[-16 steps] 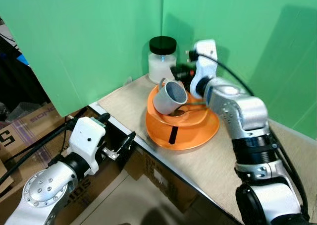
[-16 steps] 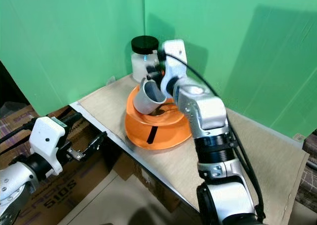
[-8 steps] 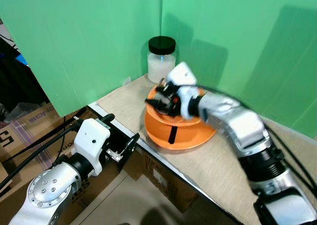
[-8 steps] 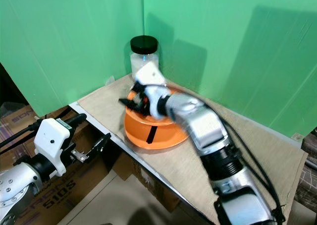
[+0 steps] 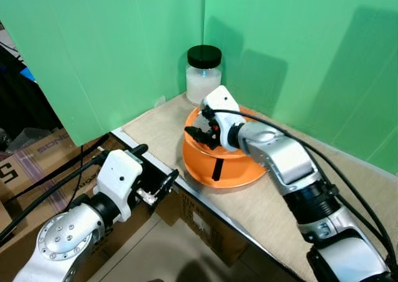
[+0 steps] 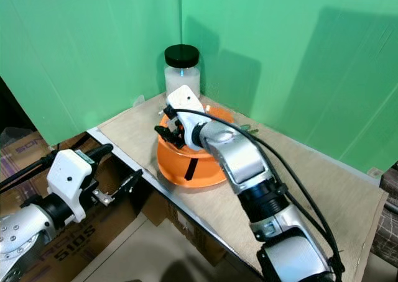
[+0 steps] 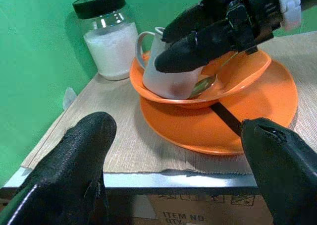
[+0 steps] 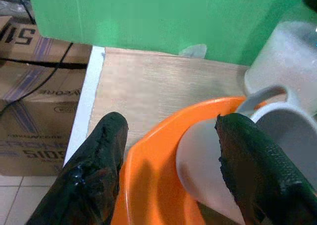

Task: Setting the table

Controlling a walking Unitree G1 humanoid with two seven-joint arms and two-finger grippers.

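Note:
A grey mug lies tilted in an orange bowl beside a spoon. The bowl sits on an orange plate near the table's left corner. My right gripper hovers at the bowl's left rim. It is open, with one finger against the mug and the other finger out past the rim. My left gripper is open, above and just in front of the table edge, pointing at the plate. Nothing is between its fingers.
A glass jar of white grains with a black lid stands behind the bowl in the corner. Green screens wall the wooden table at the back and left. Cardboard boxes and cables lie on the floor at the left.
My right arm swung from behind and above the bowl down to its left rim. The mug, tilted in the bowl before, still lies there. My left gripper barely moved.

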